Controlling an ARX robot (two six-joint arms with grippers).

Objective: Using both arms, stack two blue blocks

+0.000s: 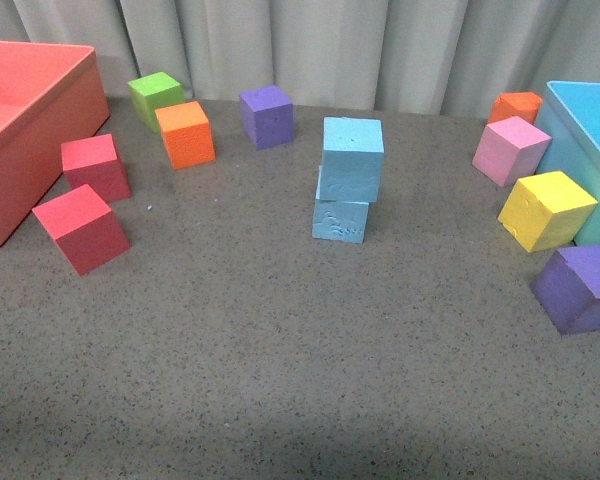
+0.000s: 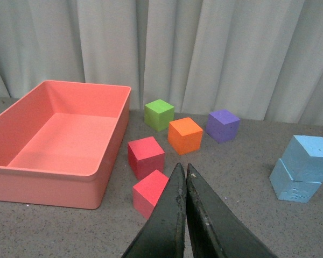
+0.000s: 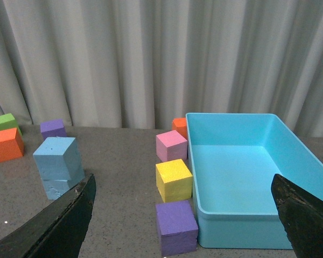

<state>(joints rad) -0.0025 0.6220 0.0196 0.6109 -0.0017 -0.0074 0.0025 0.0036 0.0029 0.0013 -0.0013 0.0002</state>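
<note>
Blue blocks sit stacked mid-table, the upper blue block (image 1: 353, 158) resting slightly askew on the lower blue block (image 1: 341, 219), well apart from both grippers. Left gripper (image 2: 185, 171) has its fingers pressed together, high above the table. Right gripper (image 3: 183, 188) is spread wide, with nothing between its fingers.

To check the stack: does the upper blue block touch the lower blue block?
Touching. In the front view the upper blue block rests directly on the lower blue block, slightly twisted, with no gap between them. Both wrist views show the same contact.
</note>
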